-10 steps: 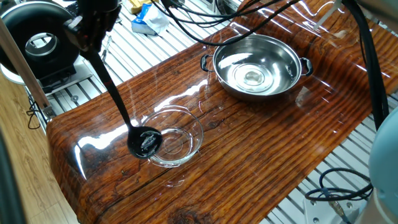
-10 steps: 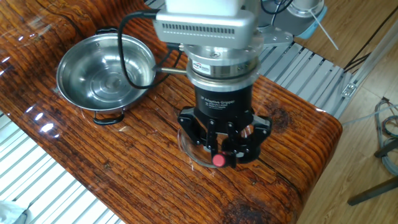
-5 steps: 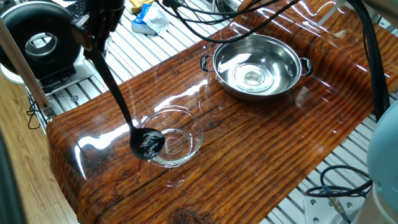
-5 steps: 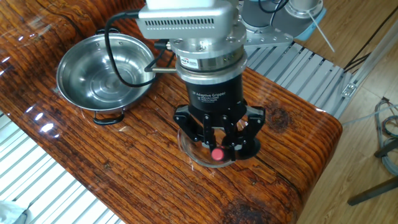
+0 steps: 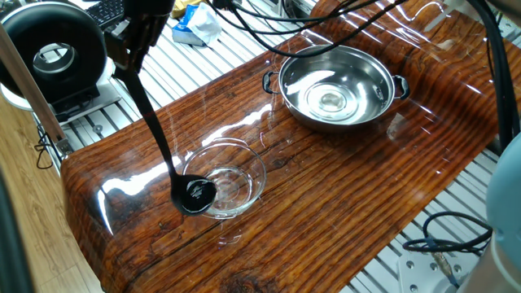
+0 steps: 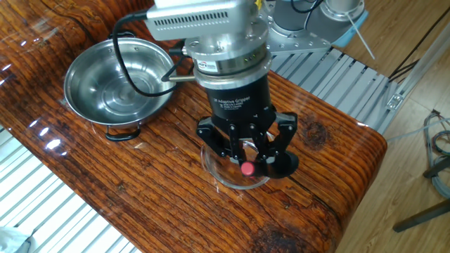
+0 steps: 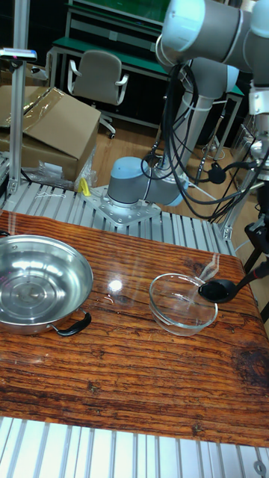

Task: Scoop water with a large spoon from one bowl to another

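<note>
My gripper (image 5: 130, 50) is shut on the upper handle of the large spoon (image 5: 159, 134), a black ladle slanting down to the right. Its round cup (image 5: 195, 194) sits at the left rim of the clear glass bowl (image 5: 236, 183). Seen from above, the gripper (image 6: 246, 158) hangs over the glass bowl (image 6: 223, 179), with the handle's red tip (image 6: 247, 169) between the fingers. The ladle cup (image 7: 217, 291) rests at the glass bowl's (image 7: 179, 306) right rim. The steel bowl (image 5: 338, 85) stands apart at the far right, and water glints in its bottom.
The wooden table (image 5: 342, 203) ends in slatted metal framing on both long sides. A black round device (image 5: 53, 53) stands beyond the left end. Cables (image 5: 260, 32) hang from the arm above the steel bowl (image 6: 119, 81). The robot base (image 7: 138, 187) sits behind the table.
The gripper has shifted a little along the table toward the steel bowl, steepening the handle. The ladle cup has edged slightly further over the glass bowl's rim.
</note>
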Controlling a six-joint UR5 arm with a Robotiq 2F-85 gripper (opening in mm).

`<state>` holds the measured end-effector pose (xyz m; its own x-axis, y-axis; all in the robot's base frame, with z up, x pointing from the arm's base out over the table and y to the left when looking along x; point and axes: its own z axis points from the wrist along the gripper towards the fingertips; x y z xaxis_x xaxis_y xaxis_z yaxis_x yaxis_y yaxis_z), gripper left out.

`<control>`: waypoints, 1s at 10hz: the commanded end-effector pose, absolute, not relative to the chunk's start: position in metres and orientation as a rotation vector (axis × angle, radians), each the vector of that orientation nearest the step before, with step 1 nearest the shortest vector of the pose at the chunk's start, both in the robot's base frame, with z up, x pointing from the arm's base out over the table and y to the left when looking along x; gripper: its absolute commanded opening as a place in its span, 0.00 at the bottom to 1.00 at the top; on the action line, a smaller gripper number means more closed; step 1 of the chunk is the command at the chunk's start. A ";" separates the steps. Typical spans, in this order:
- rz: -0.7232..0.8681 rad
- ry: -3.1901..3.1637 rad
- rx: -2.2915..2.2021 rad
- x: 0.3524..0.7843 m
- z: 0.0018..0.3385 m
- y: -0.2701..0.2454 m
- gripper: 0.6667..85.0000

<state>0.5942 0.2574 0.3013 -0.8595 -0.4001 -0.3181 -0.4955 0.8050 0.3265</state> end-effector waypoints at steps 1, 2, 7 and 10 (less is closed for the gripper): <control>0.684 2.730 -0.708 0.589 0.308 0.259 0.00; 0.704 2.721 -0.709 0.587 0.309 0.258 0.00; 0.788 2.687 -0.758 0.580 0.313 0.245 0.00; 0.856 2.645 -0.794 0.579 0.319 0.244 0.00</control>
<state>0.5805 0.2436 0.3105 -0.8316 -0.4228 -0.3602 -0.5502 0.7160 0.4298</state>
